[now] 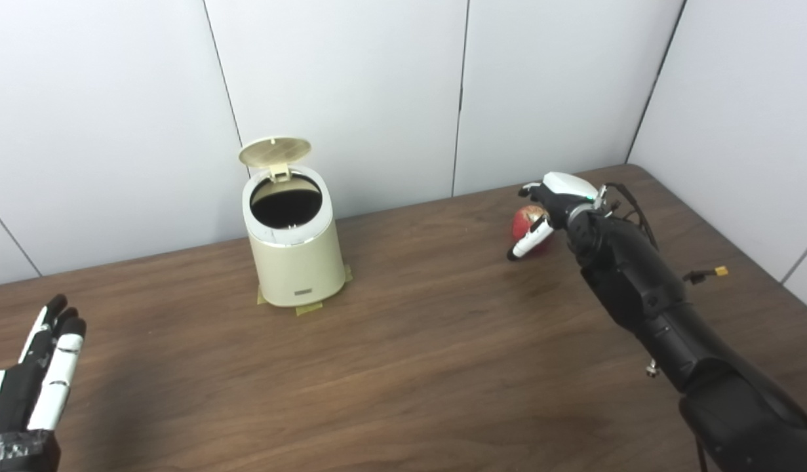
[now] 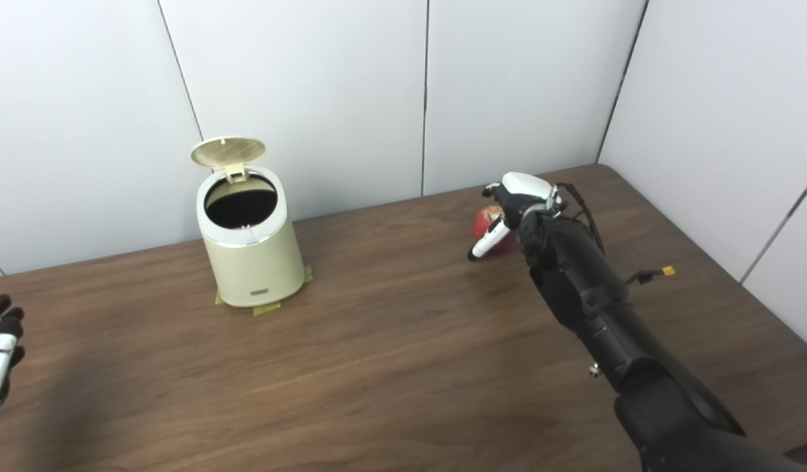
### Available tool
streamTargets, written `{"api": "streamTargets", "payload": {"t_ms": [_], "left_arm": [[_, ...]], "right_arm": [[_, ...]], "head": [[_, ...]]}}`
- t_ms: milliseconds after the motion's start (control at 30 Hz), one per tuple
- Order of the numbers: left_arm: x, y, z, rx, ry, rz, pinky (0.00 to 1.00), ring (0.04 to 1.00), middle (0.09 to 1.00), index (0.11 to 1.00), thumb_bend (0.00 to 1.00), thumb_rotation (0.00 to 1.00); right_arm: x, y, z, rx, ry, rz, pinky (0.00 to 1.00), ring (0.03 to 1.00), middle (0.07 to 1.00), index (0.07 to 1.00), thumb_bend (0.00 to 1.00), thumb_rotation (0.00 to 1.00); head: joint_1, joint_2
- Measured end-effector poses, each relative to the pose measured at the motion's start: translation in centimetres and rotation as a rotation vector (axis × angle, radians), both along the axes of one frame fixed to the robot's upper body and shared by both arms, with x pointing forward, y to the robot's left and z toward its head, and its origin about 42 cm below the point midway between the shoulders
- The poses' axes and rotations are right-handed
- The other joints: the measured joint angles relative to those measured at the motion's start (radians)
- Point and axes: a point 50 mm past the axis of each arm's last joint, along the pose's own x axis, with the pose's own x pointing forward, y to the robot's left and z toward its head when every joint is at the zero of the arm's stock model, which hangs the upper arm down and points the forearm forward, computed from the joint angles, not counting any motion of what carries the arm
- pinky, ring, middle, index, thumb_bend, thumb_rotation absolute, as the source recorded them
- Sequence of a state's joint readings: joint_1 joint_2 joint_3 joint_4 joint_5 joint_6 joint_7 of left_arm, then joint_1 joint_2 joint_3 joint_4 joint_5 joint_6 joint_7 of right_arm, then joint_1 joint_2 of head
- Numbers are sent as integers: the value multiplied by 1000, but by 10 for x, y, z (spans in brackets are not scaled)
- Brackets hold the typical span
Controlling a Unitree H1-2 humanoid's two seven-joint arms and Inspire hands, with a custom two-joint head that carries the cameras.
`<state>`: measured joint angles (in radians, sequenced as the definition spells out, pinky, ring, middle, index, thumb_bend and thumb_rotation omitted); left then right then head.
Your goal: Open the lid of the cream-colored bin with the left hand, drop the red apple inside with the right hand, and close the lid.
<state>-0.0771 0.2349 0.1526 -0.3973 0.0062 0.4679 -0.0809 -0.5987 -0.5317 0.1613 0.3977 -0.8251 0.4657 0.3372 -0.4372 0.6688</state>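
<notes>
One red apple [image 1: 529, 223] sits on the surface toward the far right corner, well apart from the single cream-colored bin [image 1: 295, 246], which stands upright near the far edge, left of centre, on tape patches [image 1: 308, 307]. Bin lid [image 1: 275, 151] is up, hinged at the back, dark opening exposed; the lid-opening step reads as done. Right robot hand [image 1: 547, 203] is at the apple, draped over its top and right side, one finger [image 1: 528, 244] down across the front. Fingers curl around the fruit, but a firm grasp cannot be confirmed; the apple appears to rest on the surface. Left robot hand [image 1: 39, 367] waits at the near left corner, fingers extended and spread, holding nothing. Key relation: the bin lies to the left of the apple along the far edge, so the carry would run leftward. Right robot hand is far nearer the apple. Count: one apple, one bin, one lid.
</notes>
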Motion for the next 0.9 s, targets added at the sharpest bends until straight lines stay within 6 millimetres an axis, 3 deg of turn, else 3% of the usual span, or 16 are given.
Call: {"api": "streamTargets", "payload": {"t_ms": [167, 267, 433, 500, 533, 567, 667, 733, 900], "left_arm": [[0, -2, -1, -8, 0, 5, 1000, 1000, 994, 1000, 494, 767], [0, -4, -1, -11, 0, 4, 1000, 1000, 985, 1000, 466, 769], [1, -6, -1, -6, -1, 0, 1000, 1000, 992, 1000, 449, 766], [1, -6, -1, -6, -2, 0, 1000, 998, 989, 1000, 486, 791], [1, -6, -1, -8, -2, 1, 1000, 991, 987, 1000, 492, 796], [1, -6, 0, -15, -3, 3, 997, 978, 989, 1000, 494, 793], [0, -8, 1, -55, -19, 19, 956, 946, 985, 1000, 434, 816], [-2, -13, 5, -75, -41, 19, 991, 956, 990, 1000, 397, 827], [0, -15, 8, -87, -53, 15, 1000, 995, 1000, 970, 411, 813]], "right_arm": [[1, 3, -3, -6, -10, 7, 665, 803, 838, 859, 864, 225], [1, 3, -6, -20, -15, 10, 629, 754, 789, 803, 826, 186], [1, 4, -5, -12, -57, 44, 586, 633, 680, 671, 761, 23], [1, 3, -6, -12, -71, 64, 562, 593, 642, 531, 567, 107], [1, 1, -8, -15, -74, 69, 558, 585, 632, 512, 542, 117], [0, 0, -9, -19, -79, 73, 549, 573, 575, 495, 534, 59], [-1, -4, -14, -46, -107, 87, 505, 496, 521, 483, 523, 6], [-1, -9, -17, -82, -128, 106, 469, 448, 518, 488, 519, 1], [-2, -18, -22, -134, -177, 100, 447, 410, 524, 491, 516, 0]], "head": [[5, 0], [6, 0], [9, 3], [9, 5], [11, 6], [11, 8], [18, 11], [23, 11], [38, 14]]}}
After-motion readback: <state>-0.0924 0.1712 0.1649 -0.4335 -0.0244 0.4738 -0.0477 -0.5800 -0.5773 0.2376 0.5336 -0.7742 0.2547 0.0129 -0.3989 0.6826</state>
